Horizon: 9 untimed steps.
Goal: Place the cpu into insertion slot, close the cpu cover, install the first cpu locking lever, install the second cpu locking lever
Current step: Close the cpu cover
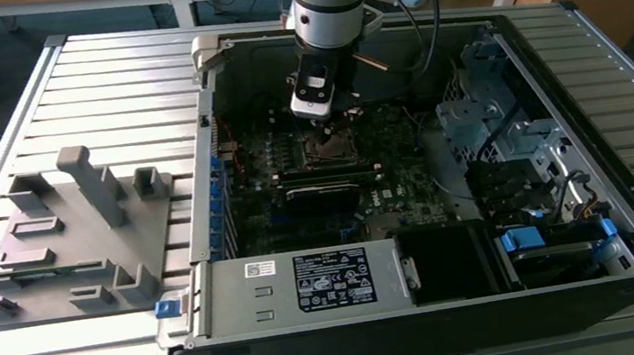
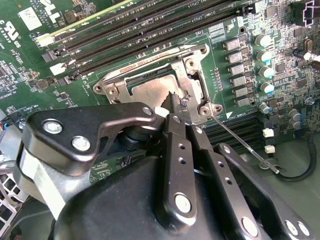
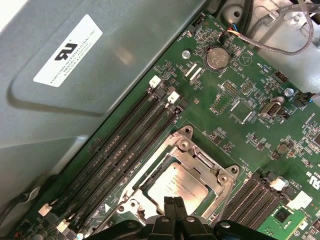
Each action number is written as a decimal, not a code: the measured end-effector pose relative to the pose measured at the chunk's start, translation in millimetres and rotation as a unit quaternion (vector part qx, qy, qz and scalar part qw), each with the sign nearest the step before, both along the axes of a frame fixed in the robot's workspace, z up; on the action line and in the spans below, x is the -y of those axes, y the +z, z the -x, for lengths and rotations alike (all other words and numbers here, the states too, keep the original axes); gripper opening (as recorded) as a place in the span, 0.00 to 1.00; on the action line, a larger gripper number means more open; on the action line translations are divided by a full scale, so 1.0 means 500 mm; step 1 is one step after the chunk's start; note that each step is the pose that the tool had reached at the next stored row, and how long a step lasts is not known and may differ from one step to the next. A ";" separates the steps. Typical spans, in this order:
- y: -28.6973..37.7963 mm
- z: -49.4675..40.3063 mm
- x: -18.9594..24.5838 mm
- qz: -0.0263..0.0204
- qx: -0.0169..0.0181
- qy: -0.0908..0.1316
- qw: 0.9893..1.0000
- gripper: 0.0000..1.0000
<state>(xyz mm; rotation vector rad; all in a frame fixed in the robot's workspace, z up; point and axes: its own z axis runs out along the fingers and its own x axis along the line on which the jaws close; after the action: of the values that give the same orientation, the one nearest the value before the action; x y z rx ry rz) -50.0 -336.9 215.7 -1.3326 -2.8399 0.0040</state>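
Gripper (image 3: pixel 173 203): black fingers pressed together tip to tip, nothing seen between them; poised just over the near edge of the socket in both wrist views (image 2: pixel 171 100).
Cpu (image 3: pixel 175 187): grey metal face up, seated flat in the insertion slot (image 1: pixel 331 146).
Cpu cover (image 3: pixel 202 162): silver frame lay down around the chip, which showed through its cut-out.
Locking lever (image 2: pixel 245 144): thin wire rod, ran from the socket's corner out across the board, standing free.
Memory slots (image 3: pixel 125 150): long, black, beside the socket.
Motherboard (image 3: pixel 240 90): green, flat inside the open computer case (image 1: pixel 604 151).
Power supply box (image 1: pixel 305 283): grey, at the case's near wall in the exterior view.
Grey fixture (image 1: pixel 70 235): on the slatted table (image 1: pixel 112 85), at the exterior view's left.
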 end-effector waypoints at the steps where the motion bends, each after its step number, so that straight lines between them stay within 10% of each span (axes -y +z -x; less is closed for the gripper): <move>1: 0.000 0.000 0.0000 0.000 0.000 0.000 1.000 0.10; 9: 0.000 0.000 0.0000 0.000 0.000 0.000 1.000 0.10</move>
<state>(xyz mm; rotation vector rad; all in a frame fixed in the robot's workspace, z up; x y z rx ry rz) -50.0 -336.9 215.7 -1.3323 -2.8400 0.0042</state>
